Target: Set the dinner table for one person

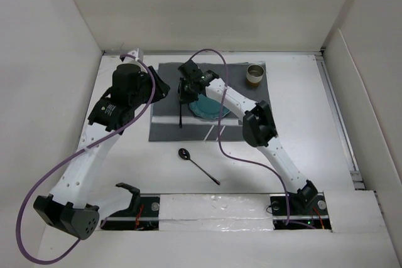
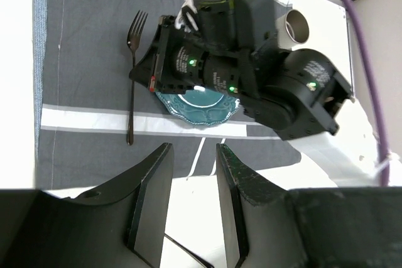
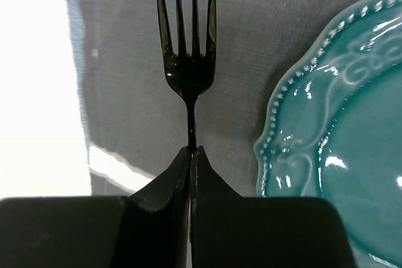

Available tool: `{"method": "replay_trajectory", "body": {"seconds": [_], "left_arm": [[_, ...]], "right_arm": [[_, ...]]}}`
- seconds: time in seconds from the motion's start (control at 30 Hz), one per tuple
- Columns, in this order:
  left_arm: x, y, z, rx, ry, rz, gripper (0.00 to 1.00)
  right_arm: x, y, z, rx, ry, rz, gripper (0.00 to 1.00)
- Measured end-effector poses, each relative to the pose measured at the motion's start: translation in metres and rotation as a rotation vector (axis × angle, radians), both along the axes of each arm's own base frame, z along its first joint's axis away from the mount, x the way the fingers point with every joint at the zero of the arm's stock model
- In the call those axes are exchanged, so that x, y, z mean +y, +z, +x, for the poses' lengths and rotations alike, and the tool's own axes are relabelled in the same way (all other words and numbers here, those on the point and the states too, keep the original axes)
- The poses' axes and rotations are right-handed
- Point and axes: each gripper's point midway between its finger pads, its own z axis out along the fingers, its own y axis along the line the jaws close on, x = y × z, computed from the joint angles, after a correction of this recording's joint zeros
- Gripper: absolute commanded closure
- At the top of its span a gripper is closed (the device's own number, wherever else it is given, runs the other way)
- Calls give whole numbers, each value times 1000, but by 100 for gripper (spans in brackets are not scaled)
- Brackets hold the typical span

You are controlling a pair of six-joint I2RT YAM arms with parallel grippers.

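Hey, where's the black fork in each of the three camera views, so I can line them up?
Top external: fork over the grey placemat, just left of the teal plate.
Left wrist: fork upper left, tines up.
Right wrist: fork at centre, handle vanishing into the right gripper.
Shared landmark: the teal plate, on the fork's right in every view.

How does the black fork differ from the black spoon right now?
The black fork is held over the dark grey striped placemat beside the teal plate; the black spoon lies on the bare white table. The fork runs square to the placemat; the spoon lies diagonal. The right gripper is shut on the fork; nothing touches the spoon. Both are black.
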Motion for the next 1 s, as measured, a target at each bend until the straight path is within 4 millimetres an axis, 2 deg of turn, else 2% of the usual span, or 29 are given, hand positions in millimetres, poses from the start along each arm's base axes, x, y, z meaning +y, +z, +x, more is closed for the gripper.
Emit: {"method": "replay_trajectory", "body": {"seconds": [0.1,0.23,0.27,0.37,0.47,0.57,0.6,0.63,0.67,0.7,0.73,0.8,0.83,0.9,0.93,0.97,1.0], "left_arm": [[0,-1,0,1,0,0,69],[0,-1,0,2,0,1,69],[0,-1,0,1,0,1,69],[0,0,0,0,0,0,69],[0,0,1,-3,0,-1,69],[0,0,1,-5,4,1,69],[1,0,2,-7,7,6,69],[2,0,2,-10,10,11,69],[3,0,3,-13,13,17,69],[4,1,4,-16,15,23,69],[4,1,5,-19,15,30,70],[5,4,8,-31,13,43,86],[5,6,10,-37,12,50,97],[5,10,13,-53,7,64,100],[5,12,14,-61,4,73,100],[6,14,16,-67,4,79,100],[7,16,17,-74,6,86,100]], "right_arm": [[0,-15,-2,25,1,-11,100],[1,-20,-4,38,2,-11,97],[1,-20,-4,38,2,-10,88],[2,-20,-5,45,7,-3,72],[4,-18,-6,48,14,7,62],[5,-14,-6,43,24,30,60],[4,-9,-9,42,31,38,60],[1,-4,-14,45,41,42,65],[-2,5,-19,37,63,52,89],[-6,17,-24,20,87,62,100],[-9,29,-30,6,106,72,100],[-20,63,-47,-56,163,103,100],[-27,81,-58,-100,192,118,100],[-47,114,-91,-179,261,122,100],[-48,124,-102,-214,283,129,93],[-51,131,-116,-280,311,145,71],[-56,132,-140,-306,350,141,59]]}}
